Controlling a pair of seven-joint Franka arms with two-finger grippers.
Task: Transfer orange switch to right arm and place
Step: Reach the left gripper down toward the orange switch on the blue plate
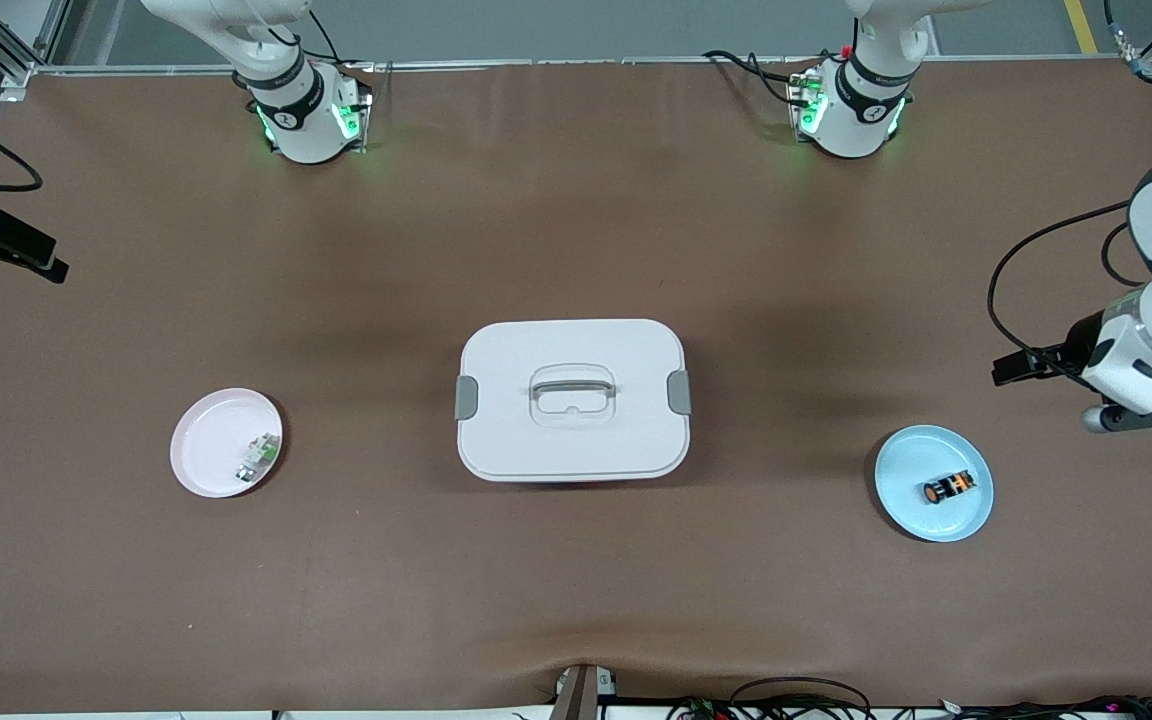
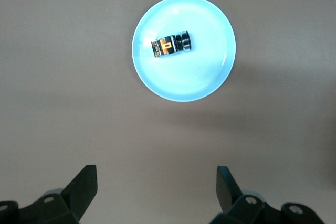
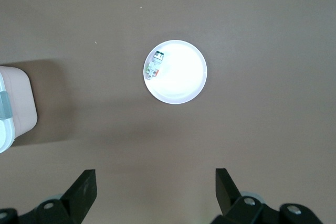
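Note:
The orange switch lies on its side on a light blue plate toward the left arm's end of the table. In the left wrist view the switch sits near the middle of that plate. My left gripper is open and empty, high over bare table beside the blue plate; its hand shows in the front view. My right gripper is open and empty, high over bare table near a pink plate.
A white lidded box with a handle and grey clasps stands mid-table; its corner shows in the right wrist view. The pink plate toward the right arm's end holds a small white-and-green component.

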